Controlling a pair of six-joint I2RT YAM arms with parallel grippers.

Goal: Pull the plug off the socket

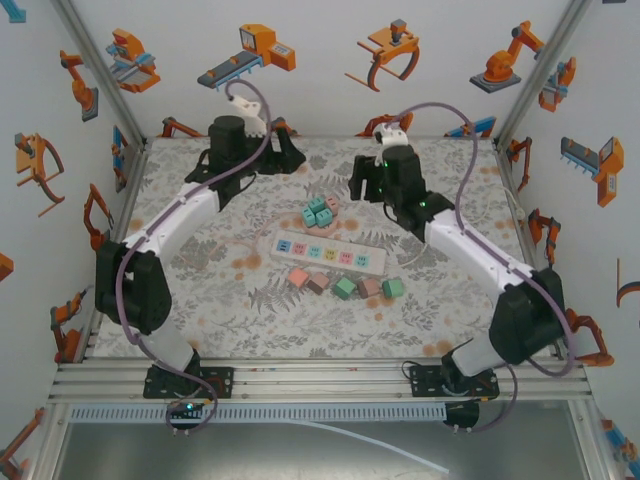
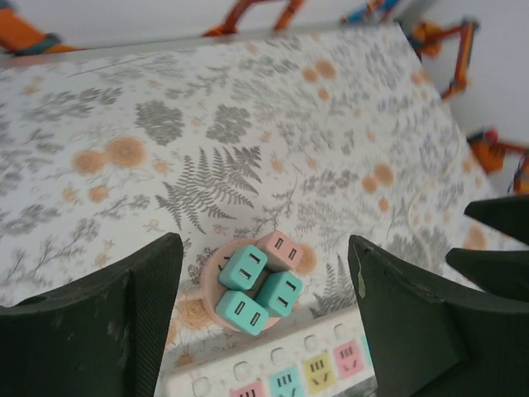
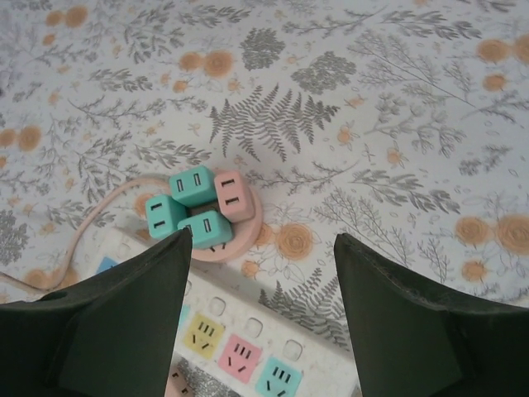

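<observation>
power strip (image 1: 328, 251) looks bare, unplug not done yet
left gripper (image 2: 260, 273), right gripper (image 3: 263, 248) both wide, empty; plugs (image 1: 345, 286) in round socket at table (image 1: 200, 310) centre

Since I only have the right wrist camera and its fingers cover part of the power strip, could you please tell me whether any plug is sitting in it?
Observer: On the top camera the whole power strip shows, and all its sockets look empty.
Operator: Thank you. Are there any besides the four plugs in the round socket?
Observer: Yes, a row of five cubes, apparently plugs too, lies loose along the strip's near side.
Operator: And the other arm?
Observer: The left end effector is open and holds nothing; it sits beyond the round socket, toward the far left.
</observation>
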